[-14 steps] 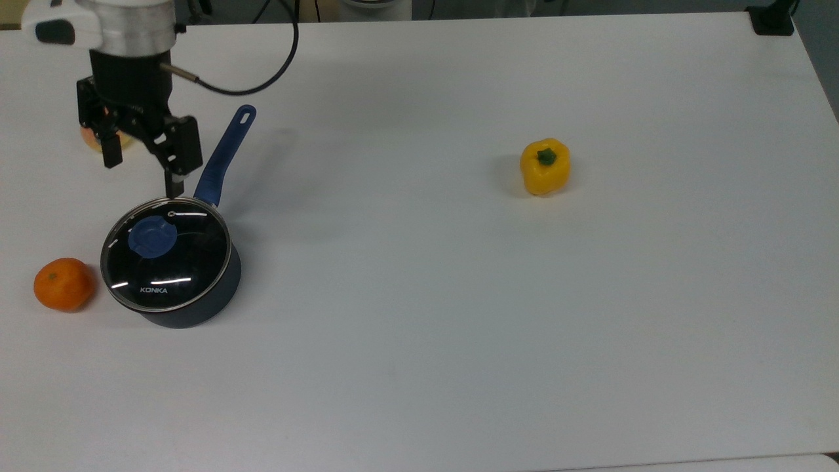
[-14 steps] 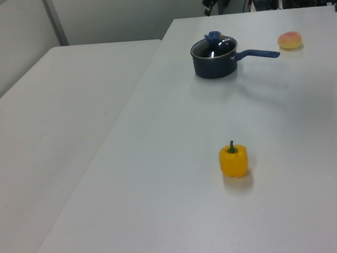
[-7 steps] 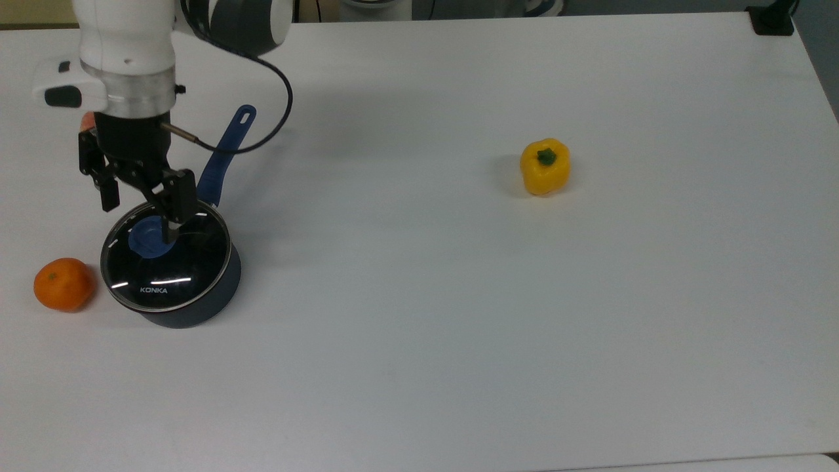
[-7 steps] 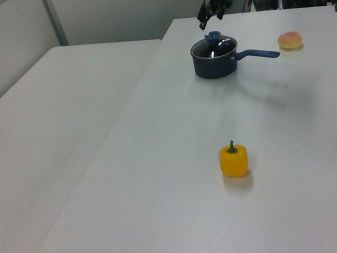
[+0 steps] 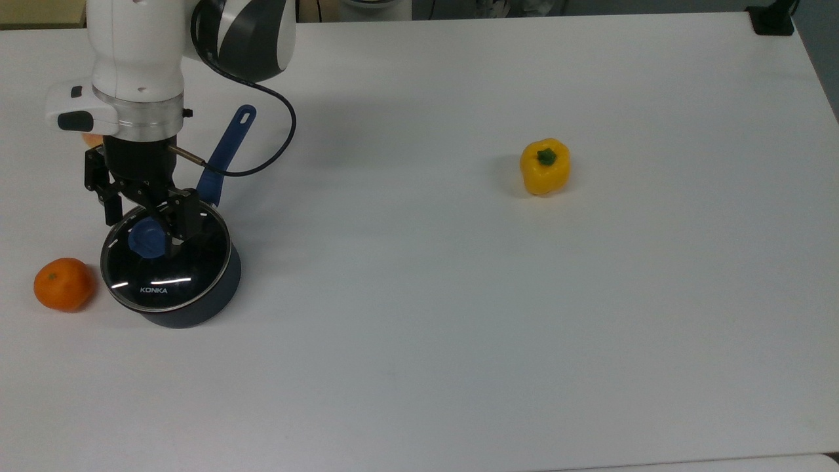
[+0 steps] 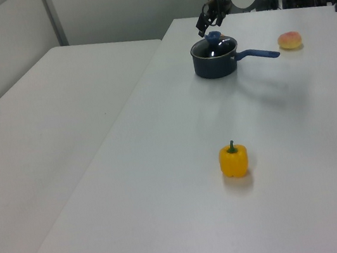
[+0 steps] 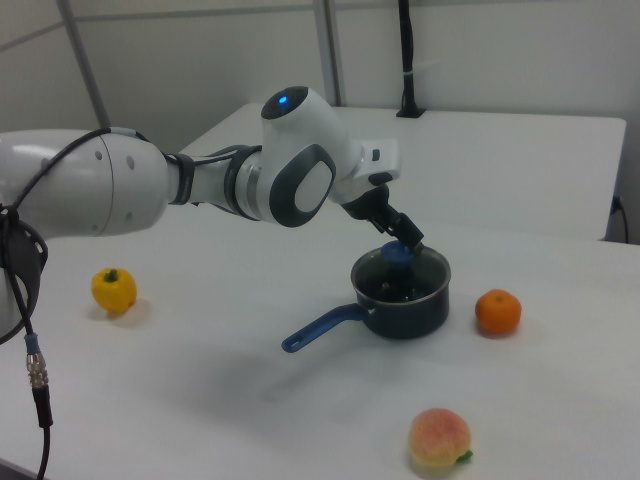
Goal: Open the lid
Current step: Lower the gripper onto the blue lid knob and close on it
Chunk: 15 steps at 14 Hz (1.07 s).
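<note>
The lid (image 5: 178, 270), clear glass with a metal rim and "KONKA" lettering, lies flat on the dark saucepan (image 5: 198, 308) at the top view's left. Its blue knob (image 5: 145, 240) stands below the fingers of my gripper (image 5: 145, 227), which is open and hangs low over the lid. The fingers sit just above the knob with a gap to it. In the right view the gripper (image 7: 404, 240) is just above the knob (image 7: 396, 254). In the left view the gripper (image 6: 209, 25) hovers over the lid (image 6: 214, 45).
The pan's long blue handle (image 5: 227, 148) points away toward the table's far side, beside my arm. An orange (image 5: 63, 284) lies close to the pan at the top view's left. A peach (image 7: 438, 440) lies nearby, and a yellow pepper (image 5: 545, 166) sits far off at the top view's right.
My gripper has come from behind the pan forward and down over the lid, and its open fingers are now just above the knob. The lid and pan have not moved.
</note>
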Available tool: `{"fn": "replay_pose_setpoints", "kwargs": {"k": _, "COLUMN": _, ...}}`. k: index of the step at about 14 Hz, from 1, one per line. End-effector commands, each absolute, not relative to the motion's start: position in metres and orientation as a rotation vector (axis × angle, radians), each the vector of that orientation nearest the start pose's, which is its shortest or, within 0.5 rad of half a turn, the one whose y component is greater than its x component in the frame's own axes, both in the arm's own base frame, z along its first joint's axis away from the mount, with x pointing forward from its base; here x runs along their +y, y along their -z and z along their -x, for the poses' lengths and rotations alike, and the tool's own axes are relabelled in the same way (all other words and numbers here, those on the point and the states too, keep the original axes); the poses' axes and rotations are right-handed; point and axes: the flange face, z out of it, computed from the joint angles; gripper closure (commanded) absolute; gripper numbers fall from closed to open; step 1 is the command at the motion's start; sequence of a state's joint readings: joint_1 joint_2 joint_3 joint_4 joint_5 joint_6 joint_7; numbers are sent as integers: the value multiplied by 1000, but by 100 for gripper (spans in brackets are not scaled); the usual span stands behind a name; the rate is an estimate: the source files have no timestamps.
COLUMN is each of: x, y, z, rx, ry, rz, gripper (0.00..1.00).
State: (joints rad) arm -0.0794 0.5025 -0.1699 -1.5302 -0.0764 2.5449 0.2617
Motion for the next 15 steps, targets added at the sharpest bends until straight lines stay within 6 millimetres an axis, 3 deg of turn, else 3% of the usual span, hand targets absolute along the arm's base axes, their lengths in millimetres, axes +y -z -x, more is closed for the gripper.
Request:
{"fn": "replay_pose_setpoints", "kwargs": {"k": 1, "x": -160, "y": -427, "z": -718, "rx": 664, "ry": 866, "rz": 3105, "gripper": 0}}
{"fn": "replay_pose_setpoints", "kwargs": {"k": 15, "x": -166, "y": -404, "z": -709, "rx": 631, "ry": 798, "rz": 3180, "gripper": 0}}
